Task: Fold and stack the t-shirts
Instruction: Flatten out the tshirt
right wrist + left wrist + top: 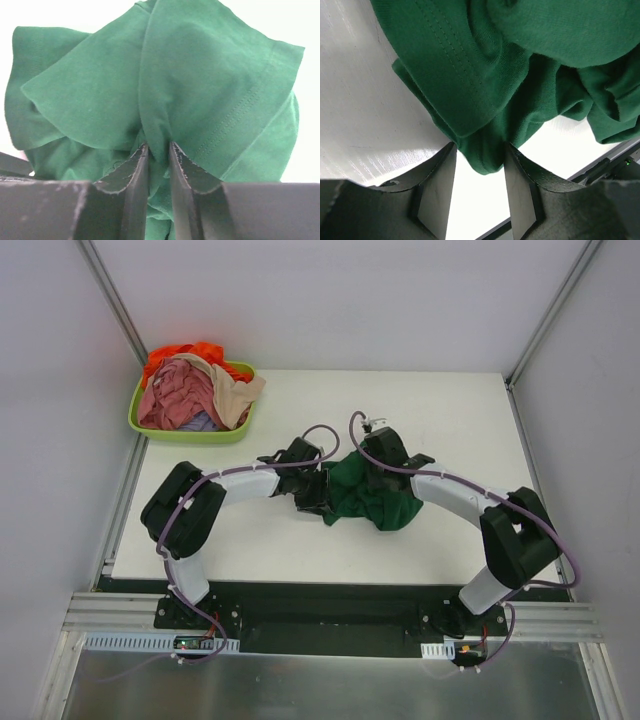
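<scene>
The dark green t-shirt [365,495] lies crumpled in a heap at the middle of the white table [450,420]. My left gripper [316,496] is at its left edge; in the left wrist view [481,150] the jaws are closing on a thick fold of the green cloth [485,75]. My right gripper [378,476] is on top of the heap; in the right wrist view [159,147] the jaws stand narrow, pinching a fold of the shirt [200,90]. The pink [175,395], orange [185,350], beige [238,390] and lavender [202,423] t-shirts lie piled in the tub.
The lime-green plastic tub [190,434] stands at the table's back left corner. Grey walls and metal posts close in the sides. The arms' bases and a black rail run along the near edge.
</scene>
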Controlling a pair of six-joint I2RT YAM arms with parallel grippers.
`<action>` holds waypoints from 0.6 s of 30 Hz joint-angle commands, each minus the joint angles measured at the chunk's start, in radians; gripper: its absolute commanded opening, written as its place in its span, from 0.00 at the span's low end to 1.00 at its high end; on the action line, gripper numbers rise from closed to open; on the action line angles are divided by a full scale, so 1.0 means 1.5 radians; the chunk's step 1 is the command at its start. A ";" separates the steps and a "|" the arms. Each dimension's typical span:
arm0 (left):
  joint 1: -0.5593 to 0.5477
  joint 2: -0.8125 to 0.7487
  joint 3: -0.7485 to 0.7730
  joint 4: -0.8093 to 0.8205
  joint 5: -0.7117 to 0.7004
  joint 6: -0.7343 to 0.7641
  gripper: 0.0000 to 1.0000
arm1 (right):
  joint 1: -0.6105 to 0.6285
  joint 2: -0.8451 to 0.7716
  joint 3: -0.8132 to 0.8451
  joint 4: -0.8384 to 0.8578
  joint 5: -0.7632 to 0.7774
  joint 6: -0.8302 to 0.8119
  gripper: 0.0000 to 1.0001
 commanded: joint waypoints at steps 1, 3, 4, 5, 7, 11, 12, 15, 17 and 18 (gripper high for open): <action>-0.004 -0.008 -0.016 0.004 0.008 -0.001 0.42 | 0.005 -0.017 0.021 -0.024 0.080 0.026 0.20; -0.004 -0.013 -0.022 0.003 0.011 -0.001 0.42 | 0.005 -0.031 0.014 -0.024 0.090 0.027 0.16; -0.004 -0.015 -0.026 0.004 0.017 0.000 0.42 | 0.005 -0.039 0.012 -0.024 0.093 0.026 0.15; -0.006 -0.016 -0.028 0.004 0.022 0.003 0.40 | 0.005 -0.044 0.010 -0.024 0.094 0.026 0.14; -0.013 -0.014 -0.029 0.004 0.022 0.009 0.35 | 0.005 -0.054 0.009 -0.030 0.099 0.024 0.12; -0.019 -0.006 -0.026 0.003 0.020 0.019 0.00 | 0.005 -0.082 0.007 -0.045 0.115 0.029 0.08; -0.019 -0.013 -0.030 0.003 0.008 0.017 0.00 | 0.004 -0.094 0.005 -0.049 0.120 0.026 0.08; -0.019 -0.062 -0.042 -0.017 -0.072 0.010 0.00 | 0.003 -0.131 0.006 -0.075 0.161 0.009 0.08; -0.015 -0.096 -0.040 -0.051 -0.145 0.007 0.00 | 0.000 -0.166 0.005 -0.094 0.194 0.008 0.08; -0.012 -0.113 -0.037 -0.072 -0.185 0.003 0.00 | -0.002 -0.182 0.001 -0.101 0.204 -0.014 0.08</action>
